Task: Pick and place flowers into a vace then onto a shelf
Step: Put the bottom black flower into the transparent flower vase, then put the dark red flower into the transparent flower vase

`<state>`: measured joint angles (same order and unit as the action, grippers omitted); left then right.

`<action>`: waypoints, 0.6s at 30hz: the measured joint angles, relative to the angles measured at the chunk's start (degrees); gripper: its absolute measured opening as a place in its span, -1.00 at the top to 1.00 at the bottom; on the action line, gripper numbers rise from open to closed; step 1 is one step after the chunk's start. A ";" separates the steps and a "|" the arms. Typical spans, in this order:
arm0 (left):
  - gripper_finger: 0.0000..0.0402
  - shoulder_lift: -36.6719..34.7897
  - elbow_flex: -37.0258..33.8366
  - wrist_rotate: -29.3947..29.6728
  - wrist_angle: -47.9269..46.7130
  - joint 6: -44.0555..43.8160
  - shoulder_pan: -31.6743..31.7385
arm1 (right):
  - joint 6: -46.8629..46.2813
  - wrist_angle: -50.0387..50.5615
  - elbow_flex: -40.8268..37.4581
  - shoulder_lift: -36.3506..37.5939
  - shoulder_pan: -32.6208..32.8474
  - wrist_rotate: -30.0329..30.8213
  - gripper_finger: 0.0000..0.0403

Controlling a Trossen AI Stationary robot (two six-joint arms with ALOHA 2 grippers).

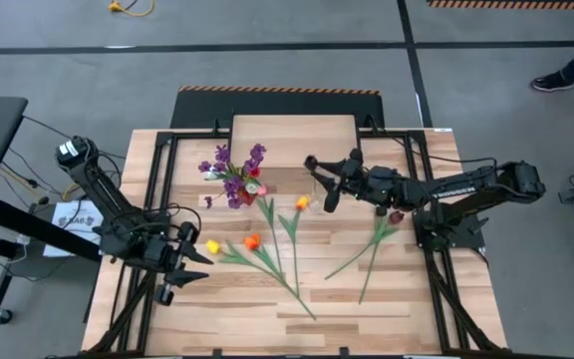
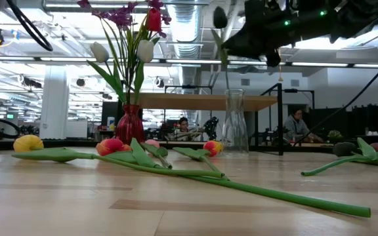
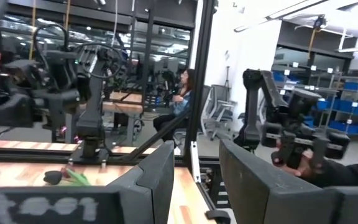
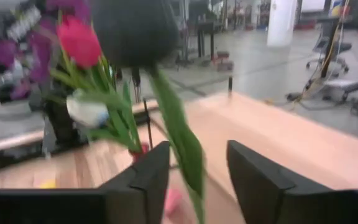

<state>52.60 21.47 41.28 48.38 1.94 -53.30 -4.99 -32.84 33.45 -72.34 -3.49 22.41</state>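
Observation:
My right gripper (image 1: 323, 186) (image 4: 198, 149) is raised over the table's middle, in front of the shelf (image 1: 294, 135). Its open fingers stand on either side of a dark maroon tulip's green stem (image 4: 185, 155). The tulip's head (image 1: 310, 162) (image 2: 220, 18) is up, and its stem runs down into a clear glass vase (image 2: 233, 124). A red vase (image 2: 130, 124) beside it holds purple sprigs, white and red tulips (image 1: 237, 181). Loose tulips lie on the table: orange (image 1: 301, 203), red-orange (image 1: 252, 241), yellow (image 1: 212, 246), maroon (image 1: 397, 216). My left gripper (image 1: 189, 264) (image 3: 196, 180) is open and empty at the table's left. My right gripper has the maroon tulip's stem (image 4: 188, 168) between its fingers, below the head, and comes at it level from the table's right. A gap shows between the stem and one finger (image 4: 247, 180). Whether the other finger (image 4: 151, 180) touches the stem, I cannot tell.
The shelf (image 2: 202, 101) stands at the table's far middle, behind both vases. The loose flowers' long stems (image 1: 277, 274) cross the table's near middle. A person's feet (image 1: 566, 70) show on the floor at the far right, and people sit in the room beyond the table.

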 joint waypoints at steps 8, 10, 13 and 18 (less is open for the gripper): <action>0.42 0.00 -0.01 0.00 -3.66 -0.04 2.37 | -0.11 6.25 0.00 0.00 2.82 -0.04 -0.16; 0.42 0.00 0.00 0.00 -4.04 -0.89 2.90 | -0.11 7.04 0.02 0.26 3.78 0.08 -0.18; 0.42 0.00 0.01 -0.17 -4.02 -1.12 3.06 | -0.10 9.17 0.04 1.43 5.56 0.14 -0.18; 0.42 0.00 0.01 -3.08 -4.07 -1.27 0.47 | -0.10 13.93 0.07 5.64 9.93 0.15 -0.14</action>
<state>52.60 21.47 38.20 44.31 0.67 -52.83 -5.09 -18.92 33.52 -66.70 6.45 22.57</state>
